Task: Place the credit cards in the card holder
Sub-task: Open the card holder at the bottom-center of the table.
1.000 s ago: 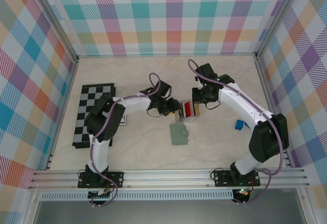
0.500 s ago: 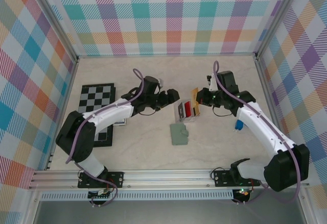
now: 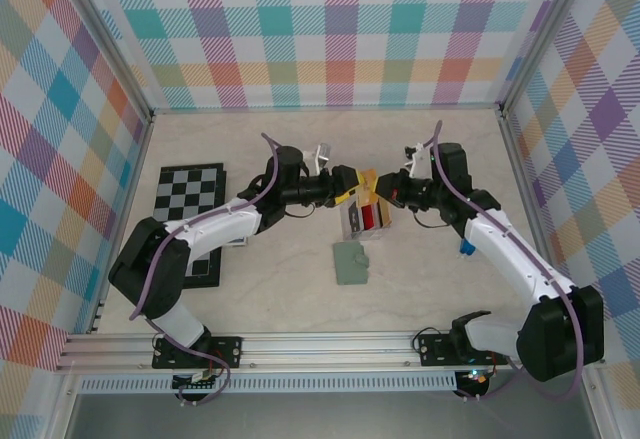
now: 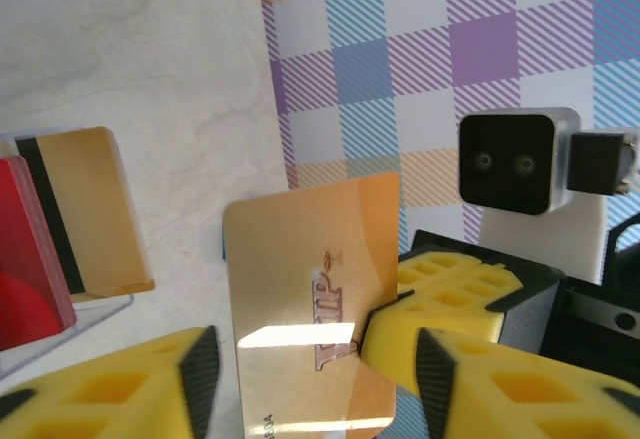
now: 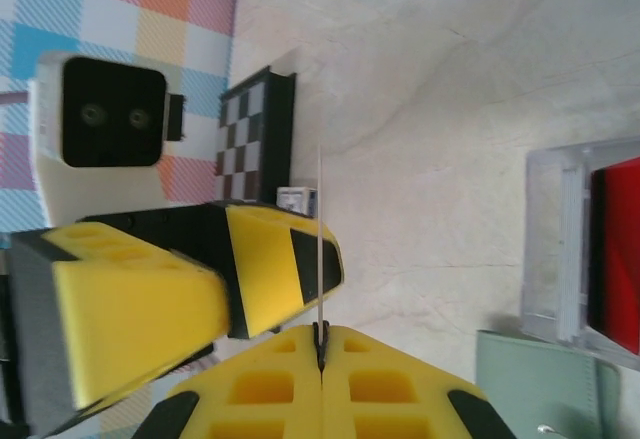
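Note:
An orange-tan credit card (image 4: pixel 310 299) marked VIP is held upright above the tray, and my right gripper (image 5: pixel 322 344) is shut on its edge. In the top view the right gripper (image 3: pixel 384 191) and my left gripper (image 3: pixel 350 187) meet at this card (image 3: pixel 367 180). The left gripper (image 4: pixel 310 364) is open, one finger on each side of the card's lower part, close in front of it and not pinching it. More credit cards, red (image 3: pixel 369 213) and tan (image 4: pixel 95 209), stand in a clear tray (image 3: pixel 352 221). The sage-green card holder (image 3: pixel 351 262) lies flat just in front of the tray.
A chessboard (image 3: pixel 185 219) lies at the left, under the left arm. A small blue object (image 3: pixel 467 244) sits beside the right arm. Checked walls enclose the table on three sides.
The right gripper has lifted the orange-tan card out of the tray. The left gripper has swung right and now meets the card.

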Available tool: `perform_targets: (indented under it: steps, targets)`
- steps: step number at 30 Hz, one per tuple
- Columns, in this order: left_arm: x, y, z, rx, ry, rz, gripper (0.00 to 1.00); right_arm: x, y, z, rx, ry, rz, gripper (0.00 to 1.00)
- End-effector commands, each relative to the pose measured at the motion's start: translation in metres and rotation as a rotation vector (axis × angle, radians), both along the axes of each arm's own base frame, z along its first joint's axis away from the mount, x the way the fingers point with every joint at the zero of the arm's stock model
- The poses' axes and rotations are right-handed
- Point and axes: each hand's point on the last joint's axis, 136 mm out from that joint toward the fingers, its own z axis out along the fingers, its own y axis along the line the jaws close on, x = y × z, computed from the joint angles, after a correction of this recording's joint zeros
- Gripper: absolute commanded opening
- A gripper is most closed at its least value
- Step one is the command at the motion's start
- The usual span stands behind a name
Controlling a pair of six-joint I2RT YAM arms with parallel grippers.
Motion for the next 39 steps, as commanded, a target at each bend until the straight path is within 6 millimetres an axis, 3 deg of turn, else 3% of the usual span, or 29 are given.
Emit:
perform_targets:
  steps: [1, 13, 14, 21, 30, 33, 35, 37, 38, 39]
  targets:
    - [-0.002, -0.005, 0.019, -0.070, -0.046, -0.048, 0.47, 0.000, 0.007, 0.017, 0.134, -0.005, 0.053, 0.06]
    - [-0.004, -0.002, 0.026, -0.067, -0.075, -0.063, 0.00, -0.004, 0.003, 0.010, 0.150, 0.040, 0.087, 0.14]
    - [-0.005, -0.001, 0.026, -0.066, -0.077, -0.067, 0.00, -0.005, 0.002, 0.011, 0.150, 0.040, 0.088, 0.17]
    - [-0.012, 0.000, 0.031, -0.077, -0.089, -0.125, 0.00, -0.003, -0.004, 0.017, 0.181, 0.034, 0.136, 0.25]
    - [-0.012, 0.000, 0.026, -0.047, -0.077, -0.148, 0.00, -0.014, 0.001, 0.022, 0.204, 0.017, 0.241, 0.09]
    - [-0.007, 0.007, 0.005, 0.043, -0.041, -0.107, 0.08, -0.016, -0.003, 0.015, 0.162, 0.030, 0.223, 0.04]
    - [-0.004, 0.018, -0.014, 0.139, -0.009, -0.054, 0.30, -0.015, -0.012, -0.002, 0.045, 0.043, 0.165, 0.04]
    - [0.000, 0.040, -0.044, 0.294, 0.039, 0.041, 0.34, -0.021, -0.021, -0.025, -0.109, 0.084, 0.116, 0.04]
    - [0.001, 0.055, -0.060, 0.380, 0.077, 0.106, 0.43, -0.027, -0.023, -0.039, -0.196, 0.102, 0.107, 0.04]
    - [0.001, 0.070, -0.075, 0.451, 0.109, 0.161, 0.44, -0.031, -0.023, -0.047, -0.245, 0.113, 0.103, 0.04]
